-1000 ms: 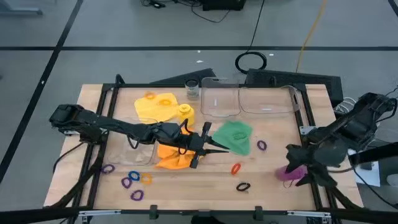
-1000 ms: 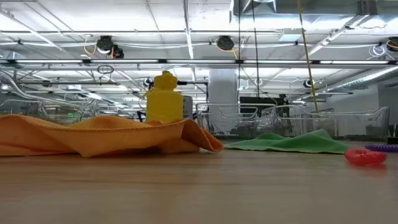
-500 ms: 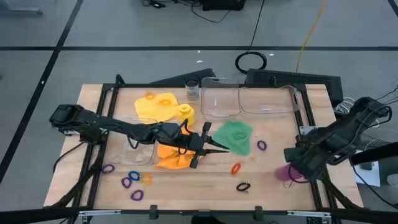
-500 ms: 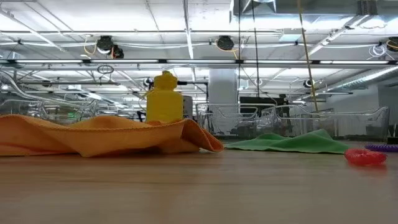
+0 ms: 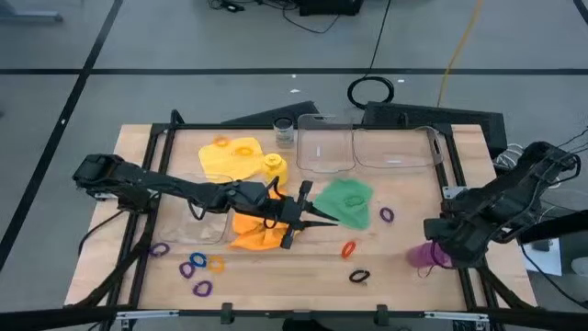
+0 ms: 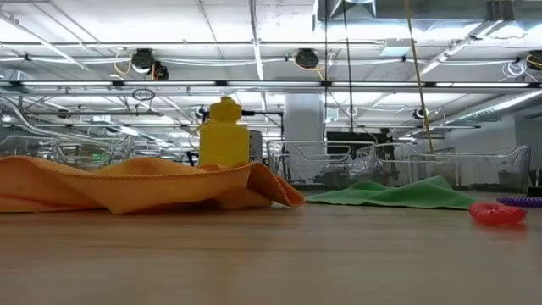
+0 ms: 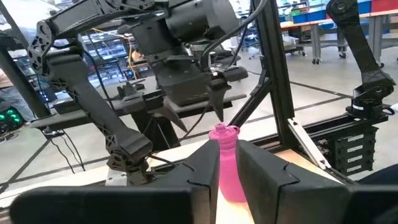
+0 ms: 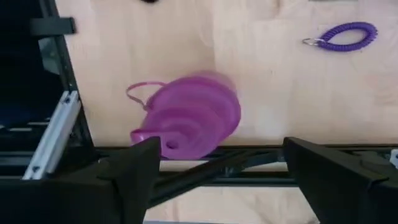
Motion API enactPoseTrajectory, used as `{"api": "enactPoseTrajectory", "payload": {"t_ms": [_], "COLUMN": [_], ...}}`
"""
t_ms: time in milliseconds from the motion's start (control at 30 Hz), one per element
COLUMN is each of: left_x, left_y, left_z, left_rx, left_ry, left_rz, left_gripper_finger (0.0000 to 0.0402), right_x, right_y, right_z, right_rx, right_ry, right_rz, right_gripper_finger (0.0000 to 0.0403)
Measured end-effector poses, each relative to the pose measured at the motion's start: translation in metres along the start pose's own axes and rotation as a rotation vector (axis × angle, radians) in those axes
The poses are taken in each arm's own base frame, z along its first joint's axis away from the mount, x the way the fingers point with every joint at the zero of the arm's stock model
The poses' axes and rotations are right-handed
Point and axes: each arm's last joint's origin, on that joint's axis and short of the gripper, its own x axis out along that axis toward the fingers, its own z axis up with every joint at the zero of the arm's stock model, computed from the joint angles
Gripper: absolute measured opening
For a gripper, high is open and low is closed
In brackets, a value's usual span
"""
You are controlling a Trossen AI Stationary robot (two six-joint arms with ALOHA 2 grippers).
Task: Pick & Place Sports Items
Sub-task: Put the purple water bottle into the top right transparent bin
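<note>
Hovering over purple bottle (image 8: 189, 118), right gripper (image 5: 439, 246) fingers spread; left gripper (image 5: 308, 219) fingers nearly together; no readable writing.

The overhead camera looks down at a slant on the whole pale wooden table (image 5: 303, 262) and both arms. The low camera sits at tabletop height, close behind a crumpled orange soft cloth (image 6: 127, 186), facing level across the table into the room; it shares that cloth (image 5: 257, 230) and the small yellow plastic bottle (image 6: 224, 135) with the overhead view. The left wrist camera faces across to the small purple plastic bottle (image 7: 224, 162); the right wrist camera looks down on it (image 8: 193, 115) from close above.
</note>
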Motion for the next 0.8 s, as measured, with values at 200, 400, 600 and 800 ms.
{"api": "enactPoseTrajectory", "payload": {"t_ms": [200,400,600,800], "left_x": [0.0,0.0,0.0,0.0], "left_y": [0.0,0.0,0.0,0.0], "left_z": [-0.001,-0.001,-0.001,-0.001], "left_rx": [0.0,-0.005,-0.005,-0.009], "left_ry": [0.006,0.006,0.006,0.006], "left_rz": [-0.001,-0.001,-0.001,-0.001], "left_gripper_finger": [0.0049,0.0049,0.0049,0.0049], "right_x": [0.0,0.0,0.01,0.022], "right_y": [0.008,0.012,0.014,0.016], "right_z": [-0.002,-0.007,-0.01,-0.01], "right_rx": [-0.032,-0.043,-0.065,-0.08], "right_ry": [-0.051,-0.064,-0.071,-0.045], "right_rz": [0.029,0.02,-0.003,0.015], "right_gripper_finger": [0.0258,0.0258,0.0258,0.0258]}}
